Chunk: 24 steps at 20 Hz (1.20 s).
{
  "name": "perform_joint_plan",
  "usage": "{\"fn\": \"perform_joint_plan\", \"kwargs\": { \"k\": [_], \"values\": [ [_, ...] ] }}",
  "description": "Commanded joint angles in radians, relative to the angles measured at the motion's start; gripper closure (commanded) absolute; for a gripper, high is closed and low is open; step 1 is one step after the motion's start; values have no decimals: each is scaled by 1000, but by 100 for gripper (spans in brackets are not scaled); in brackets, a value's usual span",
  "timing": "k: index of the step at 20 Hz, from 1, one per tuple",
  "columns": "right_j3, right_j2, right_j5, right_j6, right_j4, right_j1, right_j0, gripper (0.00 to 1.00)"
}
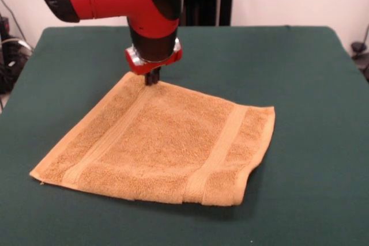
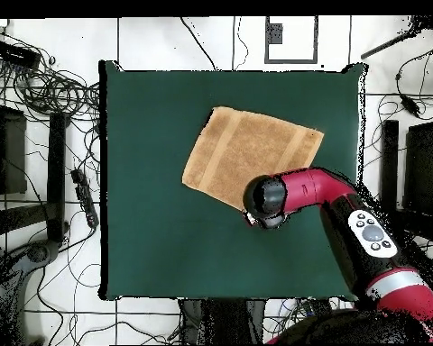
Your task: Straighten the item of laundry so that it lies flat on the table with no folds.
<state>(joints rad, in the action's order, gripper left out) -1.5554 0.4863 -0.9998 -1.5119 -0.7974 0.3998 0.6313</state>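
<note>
Front view: gripper (image 1: 152, 78) at the far corner of the towel (image 1: 167, 145), its fingertips too small and dark to tell whether they are parted or pinched on the cloth.

From above, the wrist of the red and black arm (image 2: 297, 194) covers the gripper completely, along with the towel corner beneath it, so that view gives no help on the grip. The towel lies spread on the green table (image 1: 300, 84), in the half away from the robot's base, turned at an angle to the table's edges. Only the front view shows that its right-hand edge curls up slightly and casts a shadow. Both paler bands show in both views. Cables (image 2: 49, 90) beside the table appear in both views.
</note>
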Motion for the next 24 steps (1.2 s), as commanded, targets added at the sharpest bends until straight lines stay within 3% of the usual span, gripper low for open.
{"fn": "perform_joint_plan", "kwargs": {
  "k": [1,17,24],
  "values": [
    [-46,-70,-164,108,0,-40,-52,100],
    [-139,-82,-48,113,-40,-25,-4,100],
    [-189,-36,-44,151,-8,55,35,100]
  ]
}}
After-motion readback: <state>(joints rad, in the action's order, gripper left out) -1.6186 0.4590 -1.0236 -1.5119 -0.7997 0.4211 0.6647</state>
